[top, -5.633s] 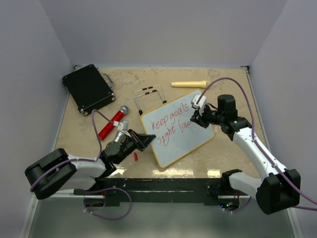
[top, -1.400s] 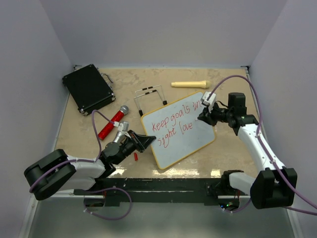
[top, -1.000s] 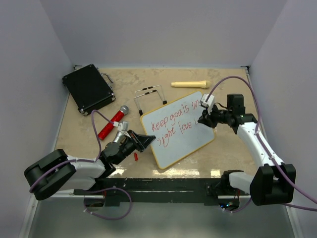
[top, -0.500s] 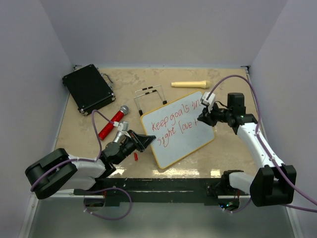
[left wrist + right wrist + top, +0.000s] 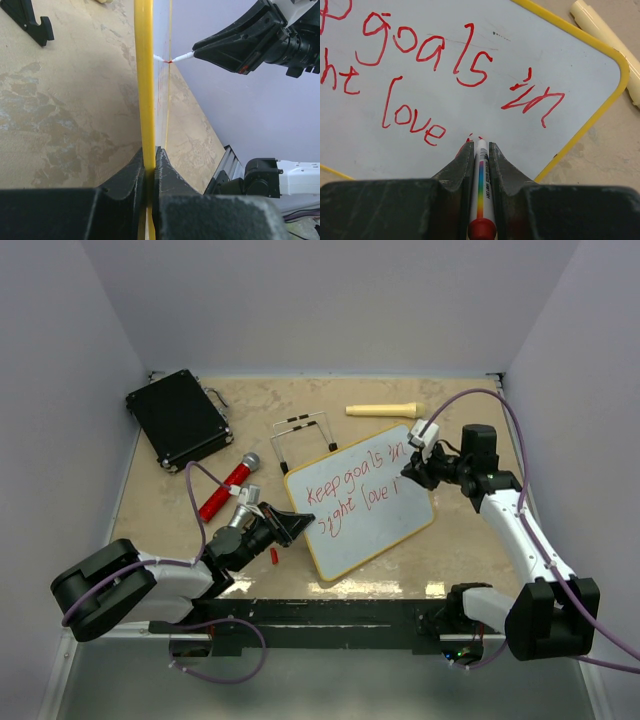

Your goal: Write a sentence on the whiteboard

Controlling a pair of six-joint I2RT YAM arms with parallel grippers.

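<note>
At the near left edge of the whiteboard (image 5: 372,532), my left pincer (image 5: 150,156) is clenched on the thin yellow frame. One finger presses on each face of the board, which my left wrist view shows edge-on. The board is held up above the tan table (image 5: 462,552), turned at a slant, with its rounded corners pointing toward and away from me.

On the board's white face stands the sentence (image 5: 350,483) in red handwriting, in two lines. The upper line reads "Keep goals in" and the lower reads "sight love".

Over the right part of the board, my right pincer (image 5: 480,148) is clenched around a marker (image 5: 481,186). It has a white barrel with a rainbow stripe and a red end. The marker's tip meets the board just past the word "love", below "in", and a small fresh red mark sits right at the tip.

A small red cap (image 5: 274,556) lies just beside the board's near left edge, next to my left pincer. A red microphone (image 5: 226,488) lies left of the board, near but apart from it. A black case (image 5: 178,418) sits well beyond the board's far left. A wire stand (image 5: 305,432) is just past the board's far left corner. A cream stick (image 5: 382,410) lies beyond the far right corner.
</note>
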